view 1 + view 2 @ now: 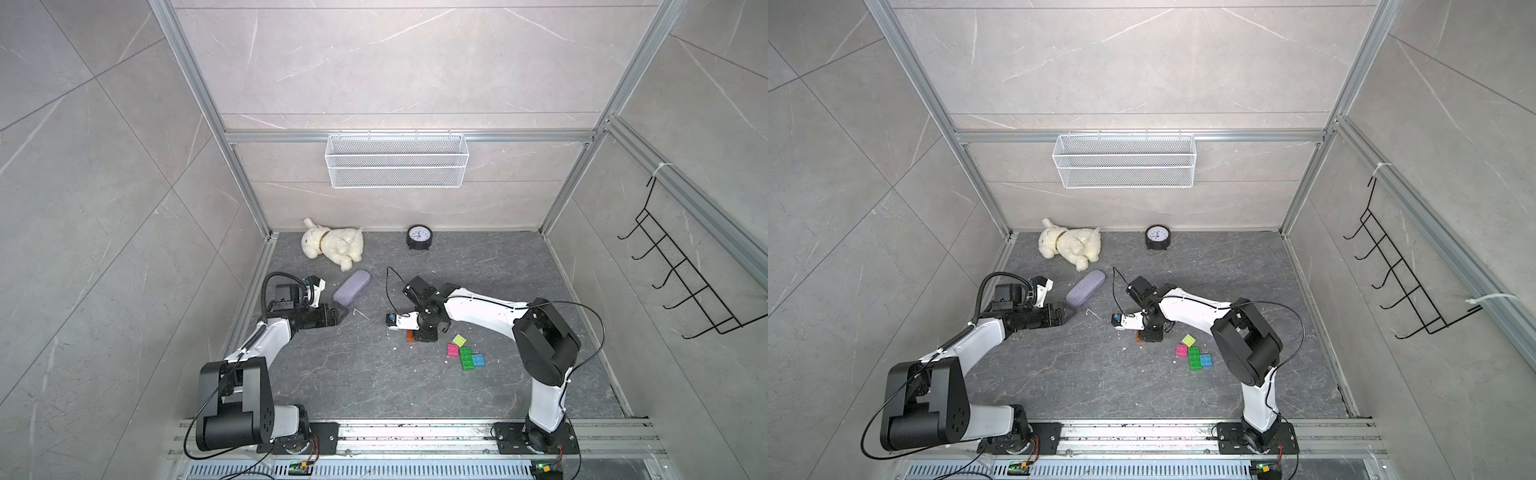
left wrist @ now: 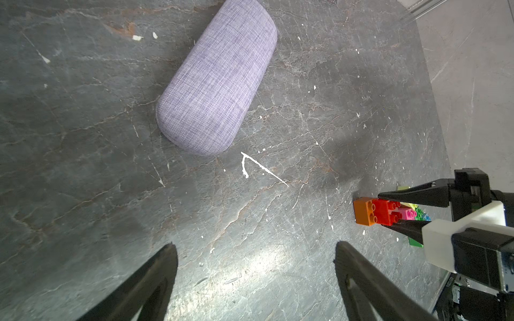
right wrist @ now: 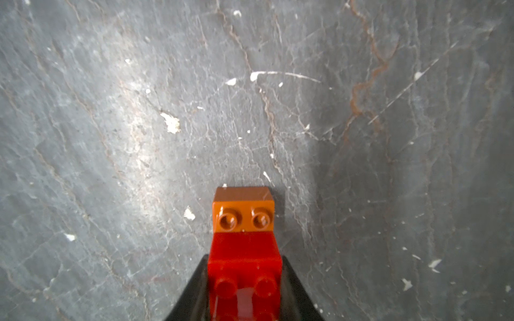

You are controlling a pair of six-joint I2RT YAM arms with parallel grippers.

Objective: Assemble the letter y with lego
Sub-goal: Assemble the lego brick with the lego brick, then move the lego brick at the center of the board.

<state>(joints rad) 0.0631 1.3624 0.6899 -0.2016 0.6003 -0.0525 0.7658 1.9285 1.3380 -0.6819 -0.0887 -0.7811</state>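
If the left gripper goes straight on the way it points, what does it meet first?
Probably the table near the white scratch, since the open left gripper seems to slope downward. If it travels level instead, the lilac case just beyond is next in line. Depth is unclear.

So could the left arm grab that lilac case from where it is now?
Probably yes. The left gripper is open and empty, and the lilac case lies just ahead of it on the table, with nothing between them to get in the way.
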